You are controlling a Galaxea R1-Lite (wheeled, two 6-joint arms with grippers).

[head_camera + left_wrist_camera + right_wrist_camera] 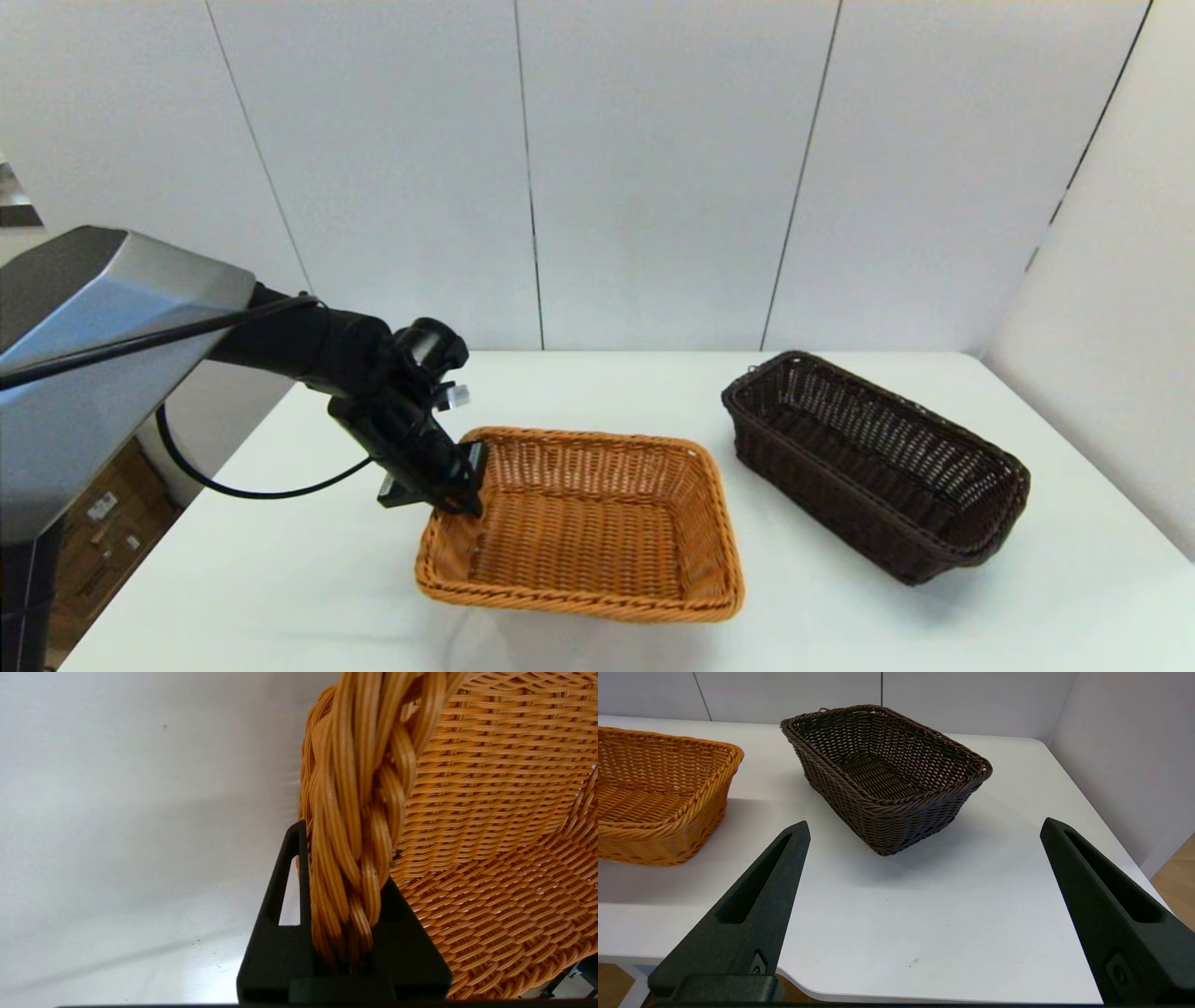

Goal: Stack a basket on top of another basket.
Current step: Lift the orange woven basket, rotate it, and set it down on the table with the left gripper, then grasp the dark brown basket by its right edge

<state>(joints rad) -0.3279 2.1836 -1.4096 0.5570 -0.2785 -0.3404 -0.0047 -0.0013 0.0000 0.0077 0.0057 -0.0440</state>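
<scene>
Left pincer (464, 485) is clamped on the braided rim of the orange basket (583, 527), at its left end, one finger (280, 891) outside the wall and the other inside. That basket looks slightly raised or tipped at the gripped end, near the front of the white surface (822, 607). The dark basket (873, 462) sits well apart to the right, untouched. The right pincer (924, 905) waits wide open and empty, low near the front edge and facing the dark basket. As the orange one is the basket in hand, I judge a good carry keeps the grip firm and the basket level, raises it clear of the dark rim, then lines up the long sides before lowering.
</scene>
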